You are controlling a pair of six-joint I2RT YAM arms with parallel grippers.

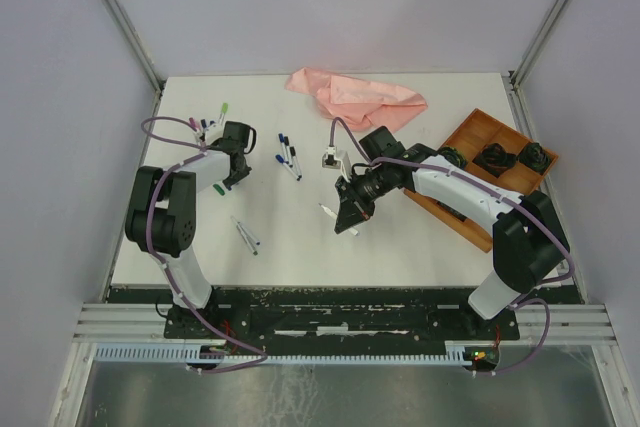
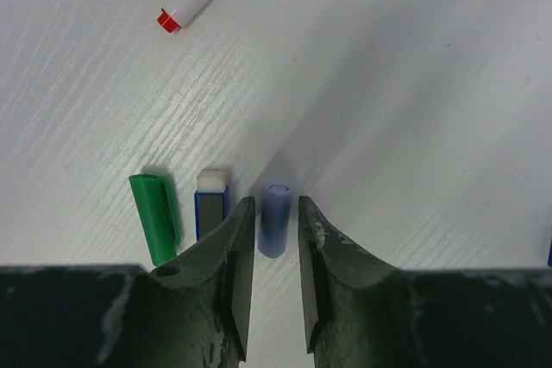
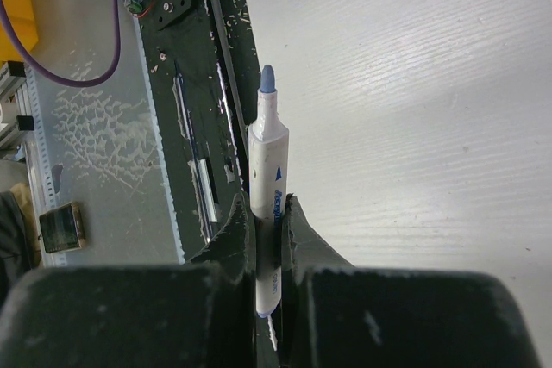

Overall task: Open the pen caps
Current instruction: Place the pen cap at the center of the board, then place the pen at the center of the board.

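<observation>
R claw (image 3: 269, 213) tight on uncapped white pen (image 3: 269, 144); L claw (image 2: 275, 206) ajar around pale-blue cap (image 2: 274, 228), green cap (image 2: 153, 217) nearby

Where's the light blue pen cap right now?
In the left wrist view, the light blue cap lies between the left claw's tips, right of a navy piece and a green cap.

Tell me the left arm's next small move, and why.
Probably lift the left gripper clear: its jaws stand apart around the light-blue cap lying on the table, and the right gripper holds the pen, tip bare.
</observation>
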